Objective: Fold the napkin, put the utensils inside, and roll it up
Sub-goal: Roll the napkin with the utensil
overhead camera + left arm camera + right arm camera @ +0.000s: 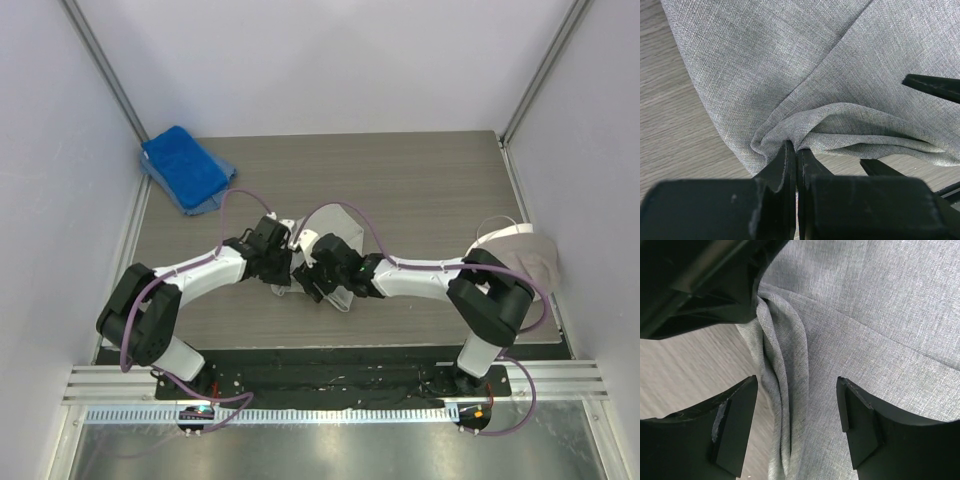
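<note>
The light grey napkin (790, 60) lies on the wooden table, mostly hidden under both grippers in the top view, with a bit showing (343, 300). My left gripper (797, 148) is shut on a bunched edge of the napkin and shows at the table's middle (291, 262). My right gripper (797, 390) is open, its fingers (735, 410) straddling a folded ridge of the napkin (865, 315), close against the left gripper (700, 285). It sits just right of the left one in the top view (308, 276). The dark purple utensil is out of view.
A bright blue towel (183, 165) lies at the table's back left corner. A beige-grey cloth with a white edge (522, 255) lies at the right edge. Walls close the table in on the left, back and right.
</note>
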Tool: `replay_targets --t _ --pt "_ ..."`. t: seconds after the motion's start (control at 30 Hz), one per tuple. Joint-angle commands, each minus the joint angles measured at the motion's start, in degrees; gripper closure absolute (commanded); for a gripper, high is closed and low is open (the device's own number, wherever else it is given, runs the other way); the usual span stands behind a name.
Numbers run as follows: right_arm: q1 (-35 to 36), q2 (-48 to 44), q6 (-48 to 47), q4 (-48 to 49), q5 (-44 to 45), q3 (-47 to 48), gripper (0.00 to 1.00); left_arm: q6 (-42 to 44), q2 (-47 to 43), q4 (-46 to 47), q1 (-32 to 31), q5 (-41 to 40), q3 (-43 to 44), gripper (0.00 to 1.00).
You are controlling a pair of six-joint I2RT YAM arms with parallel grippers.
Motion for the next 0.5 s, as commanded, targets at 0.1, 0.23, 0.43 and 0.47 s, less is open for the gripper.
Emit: replay_targets --t 0.1,0.23,0.43,0.47 --pt "1.04 2.10 -4.91 1.20 1.61 3.88 0.30 -0.78 0.43 -0.10 0.47 1.97 1.76 1.00" --pt "1.05 3.77 -4.83 0.41 -2.51 4.93 0.49 -0.69 0.60 0.25 0.65 2.49 1.76 1.00" --pt "1.05 6.76 -4.21 -3.46 -5.16 6.60 0.77 -0.43 0.52 2.45 1.00 4.25 1.14 1.00" --pt "1.05 7.03 -4.12 -4.33 -5.43 6.95 0.85 -0.51 0.08 2.88 1.08 4.34 1.05 1.00"
